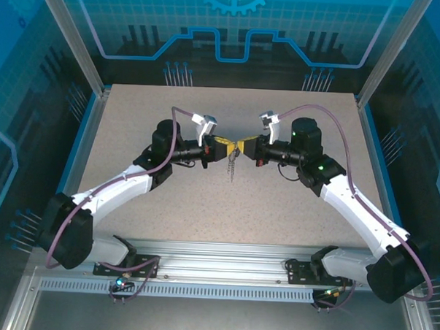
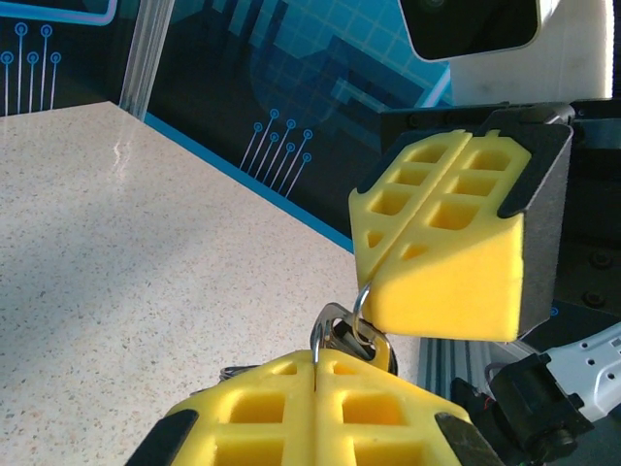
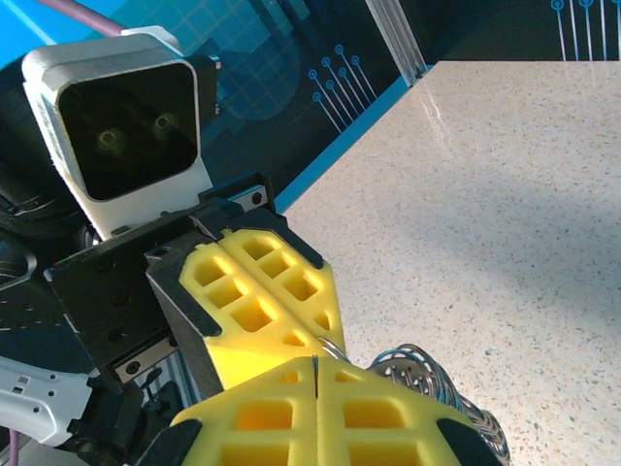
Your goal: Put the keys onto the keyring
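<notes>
Keyring hangs over the counter, its fringe dangling. Left of the keyring, your left gripper has its jaws closed on it. Right of it, the right gripper has its jaws pinching it too. Bare counter lies all round, edges well away.

Speckled table, blue patterned walls

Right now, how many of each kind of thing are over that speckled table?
Robot arms: 2, left arm and right arm
Yellow-padded tools: 2, left tool and right tool, both shut
Wrist cameras: 2, left wrist camera and right wrist camera
One keyring pinched between the tools: 1
Total: 7
</notes>
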